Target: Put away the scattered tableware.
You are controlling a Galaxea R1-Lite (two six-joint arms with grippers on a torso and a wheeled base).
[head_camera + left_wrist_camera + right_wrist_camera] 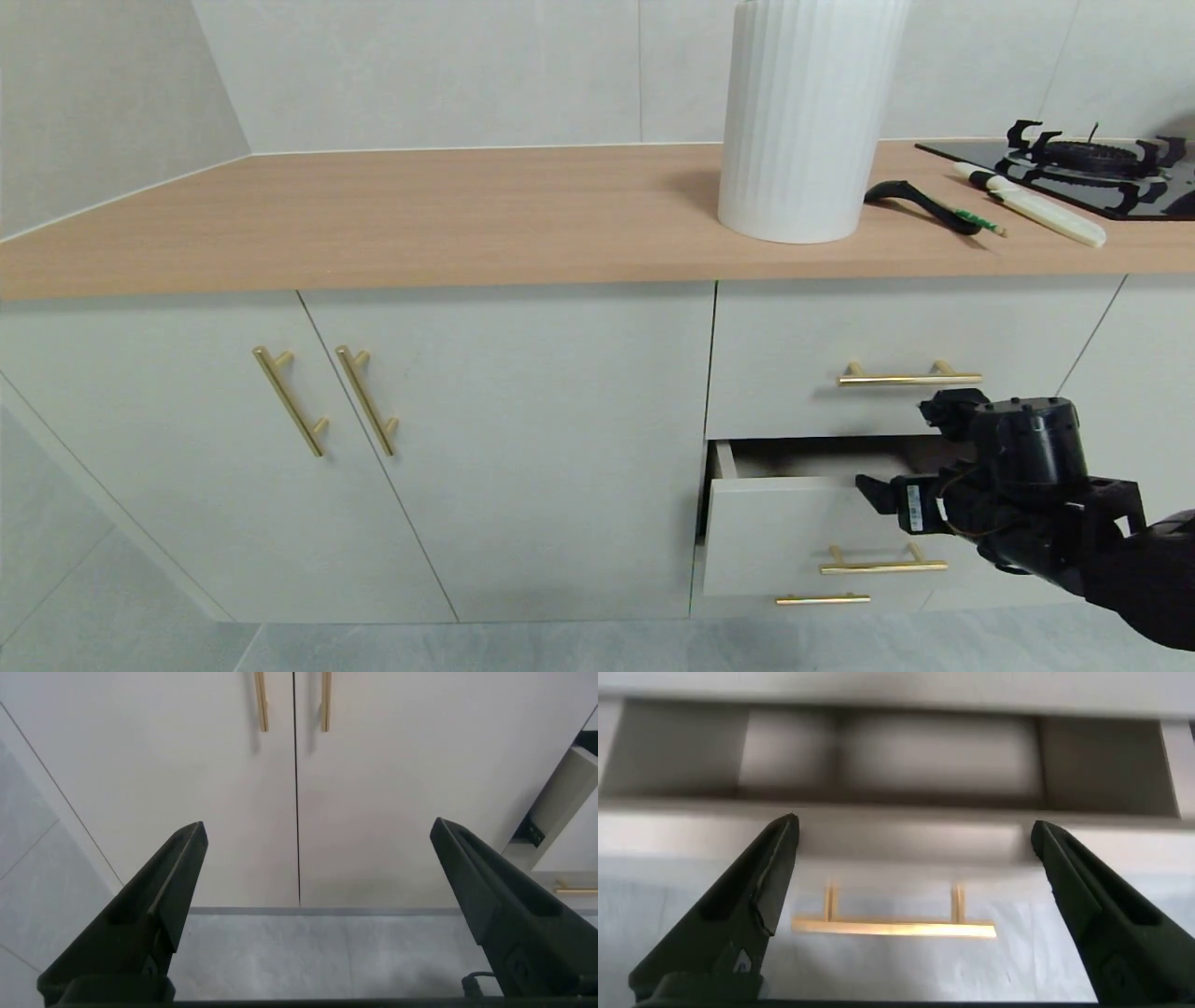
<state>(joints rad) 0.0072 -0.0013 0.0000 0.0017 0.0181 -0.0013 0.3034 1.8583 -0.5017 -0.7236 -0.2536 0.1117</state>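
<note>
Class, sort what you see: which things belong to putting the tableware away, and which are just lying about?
For the job: black-handled utensil, white utensil, open drawer, right gripper.
Lying about: ribbed white vessel, gas hob, cupboard doors.

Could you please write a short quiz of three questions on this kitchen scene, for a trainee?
1. True or false: the drawer in front of the right gripper is fully shut.
2. What stands on the countertop? A) a white ribbed container B) a red kettle C) a stack of plates
3. Fill in: the right gripper is ____ (open or shut).
Key: 1 false; 2 A; 3 open.
</note>
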